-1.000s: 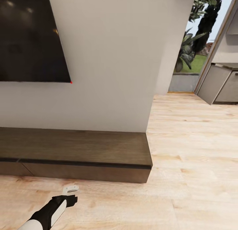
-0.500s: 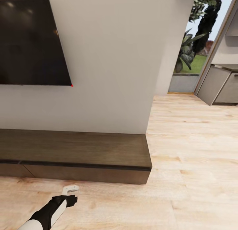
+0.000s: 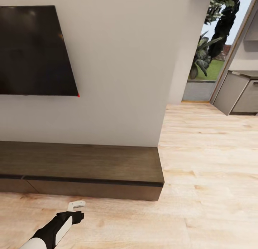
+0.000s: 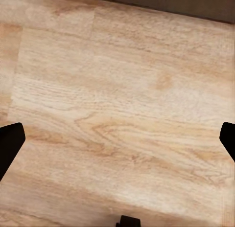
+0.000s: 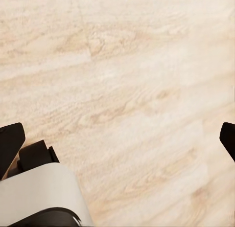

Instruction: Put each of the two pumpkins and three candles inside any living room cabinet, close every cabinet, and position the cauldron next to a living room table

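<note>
Between my left fingers, which stand spread wide at the two edges of the left wrist view with nothing held, lies only bare wooden floor, with a dark strip of the cabinet's base along one edge of that view. My right fingers are likewise parted and empty over pale planks, beside a white-and-black part of the robot's own body. From the head camera I see the left gripper low above the floor, just short of the cabinet, the long dark-brown unit that runs along the foot of the white wall with its long axis across my view and its fronts all flush. I judge the left arm the nearer to it: the cabinet lies directly ahead of those fingers, its nearest front close but not touched, and its right-hand end falls to the right of the gripper. Above it hangs a black wall screen; further right the floor opens towards grey kitchen units and a window with plants. I take this as a transit or approach moment.
</note>
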Available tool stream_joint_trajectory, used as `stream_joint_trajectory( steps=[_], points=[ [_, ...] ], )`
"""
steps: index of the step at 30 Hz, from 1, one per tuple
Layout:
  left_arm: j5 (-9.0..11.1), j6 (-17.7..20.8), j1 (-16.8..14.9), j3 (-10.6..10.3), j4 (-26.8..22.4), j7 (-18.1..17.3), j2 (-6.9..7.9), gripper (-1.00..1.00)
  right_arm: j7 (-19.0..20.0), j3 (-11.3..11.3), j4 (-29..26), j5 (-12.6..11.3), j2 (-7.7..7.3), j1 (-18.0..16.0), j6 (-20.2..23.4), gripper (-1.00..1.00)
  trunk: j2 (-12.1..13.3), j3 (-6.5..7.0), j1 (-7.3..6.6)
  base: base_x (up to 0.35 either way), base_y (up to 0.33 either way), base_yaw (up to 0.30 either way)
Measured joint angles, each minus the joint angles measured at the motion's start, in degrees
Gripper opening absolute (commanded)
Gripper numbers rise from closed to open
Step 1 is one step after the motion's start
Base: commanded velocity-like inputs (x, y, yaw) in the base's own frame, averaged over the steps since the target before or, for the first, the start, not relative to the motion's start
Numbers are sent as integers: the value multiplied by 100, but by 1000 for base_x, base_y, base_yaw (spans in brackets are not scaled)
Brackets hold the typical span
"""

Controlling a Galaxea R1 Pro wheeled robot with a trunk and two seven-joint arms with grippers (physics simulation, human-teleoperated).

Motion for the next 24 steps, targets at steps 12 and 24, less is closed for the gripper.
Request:
stream_joint_trajectory(
  steps=[12,24],
  points=[
    [6,1,0,0,0,0,-1,100,0,0,0,0,0,0,0,100,481,216,-264,0,0,0],
    [7,1,0,0,0,0,0,100,0,0,0,0,0,0,0,100,963,431,-527,0,0,0]
  ],
)
